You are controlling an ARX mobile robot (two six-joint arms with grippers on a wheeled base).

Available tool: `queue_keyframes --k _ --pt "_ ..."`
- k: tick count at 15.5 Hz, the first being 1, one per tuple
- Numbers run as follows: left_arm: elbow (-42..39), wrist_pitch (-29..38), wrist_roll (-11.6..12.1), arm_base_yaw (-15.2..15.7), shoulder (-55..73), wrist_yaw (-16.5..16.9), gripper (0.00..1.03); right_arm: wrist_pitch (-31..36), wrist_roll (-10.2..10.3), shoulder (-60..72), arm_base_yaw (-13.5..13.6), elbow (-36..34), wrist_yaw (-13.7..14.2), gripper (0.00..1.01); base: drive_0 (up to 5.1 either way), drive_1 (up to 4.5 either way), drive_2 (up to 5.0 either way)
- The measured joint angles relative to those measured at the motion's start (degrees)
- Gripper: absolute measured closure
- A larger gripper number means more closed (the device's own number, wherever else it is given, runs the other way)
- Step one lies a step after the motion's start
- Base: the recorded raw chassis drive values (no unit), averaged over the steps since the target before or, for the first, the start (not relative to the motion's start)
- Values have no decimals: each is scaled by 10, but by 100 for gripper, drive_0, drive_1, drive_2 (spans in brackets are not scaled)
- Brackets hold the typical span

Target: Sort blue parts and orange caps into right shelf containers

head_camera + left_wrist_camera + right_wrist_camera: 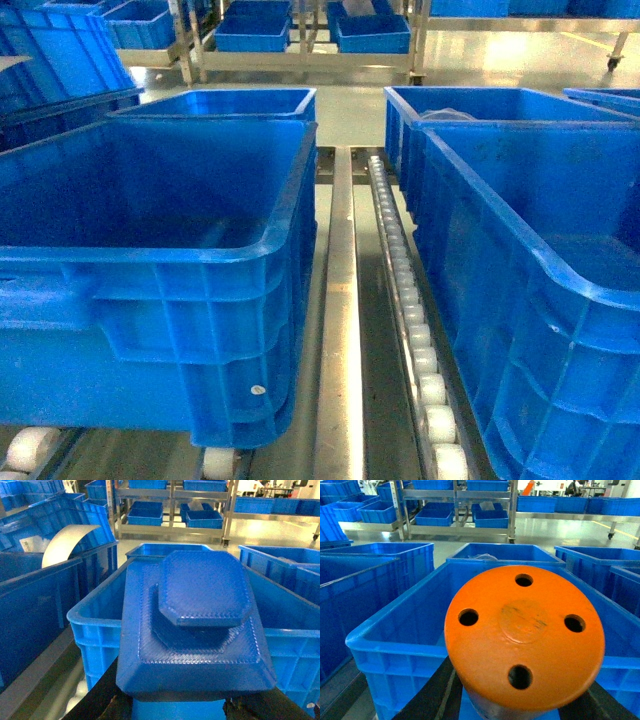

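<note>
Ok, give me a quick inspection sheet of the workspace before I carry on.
Surface: steel shelf with a white roller track.
Job's things: blue crates stand in rows on either side of the rail; blue part and orange cap fill the wrist views, each above a crate.
Clutter: a pale item lies in the far right crate, unclear what.
Grippers: left gripper holds the blue part, right gripper holds the orange cap; only dark gripper edges show.
Cables: nothing seen.
Surroundings: racks of more crates behind, shiny floor.
</note>
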Motion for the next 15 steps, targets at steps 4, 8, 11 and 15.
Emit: queue_keyframes --k 4,8,11,15 --pt "0 0 0 0 0 0 62 0 0 0 0 0 0 58 0 0 0" --pt "0 0 0 0 0 0 62 -1 0 0 0 0 0 58 0 0 0" --pt "0 0 0 0 0 0 62 -1 0 0 0 0 0 58 0 0 0" --pt "0 0 0 0 0 0 62 -1 0 0 0 0 0 58 0 0 0"
